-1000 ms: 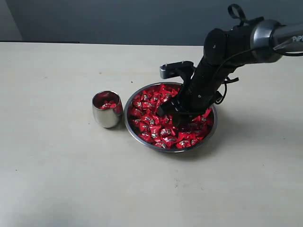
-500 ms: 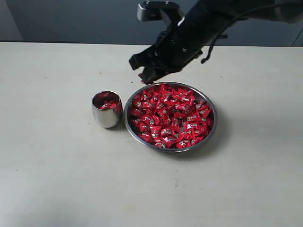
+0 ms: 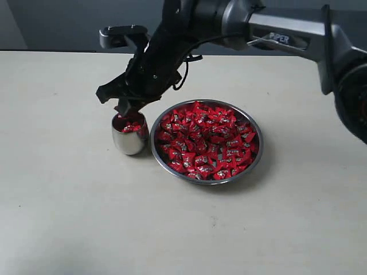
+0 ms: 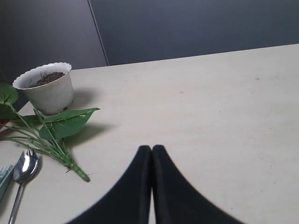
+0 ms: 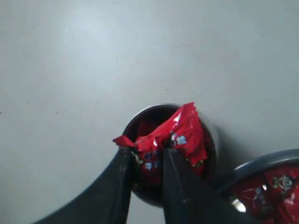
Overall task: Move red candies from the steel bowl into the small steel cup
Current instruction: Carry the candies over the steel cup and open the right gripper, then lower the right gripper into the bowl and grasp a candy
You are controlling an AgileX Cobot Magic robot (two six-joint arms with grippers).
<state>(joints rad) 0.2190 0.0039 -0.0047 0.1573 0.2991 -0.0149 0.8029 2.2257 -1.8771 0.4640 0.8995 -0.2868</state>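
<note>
hovering just above the small steel cup (image 3: pixel 129 140), the right fingers (image 5: pixel 119 186) clamp a red candy (image 5: pixel 175 135); the steel bowl (image 3: pixel 206 182) sits just right of it; left fingers (image 4: pixel 135 186) pressed together over the desk (image 4: pixel 210 116).

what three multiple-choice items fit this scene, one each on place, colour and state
1. Where is the right gripper? A) above the small polished steel cup B) resting on the table C) out of view
2. What colour are the wrapped candies in the wide shallow steel bowl? A) blue B) red C) green
3. The right gripper is: A) open, empty B) shut on a red candy C) shut, empty
Answers: 1 A, tips over the cup's mouth; 2 B, red wrappers fill the bowl; 3 B, a wrapper is pinched in it.
</note>
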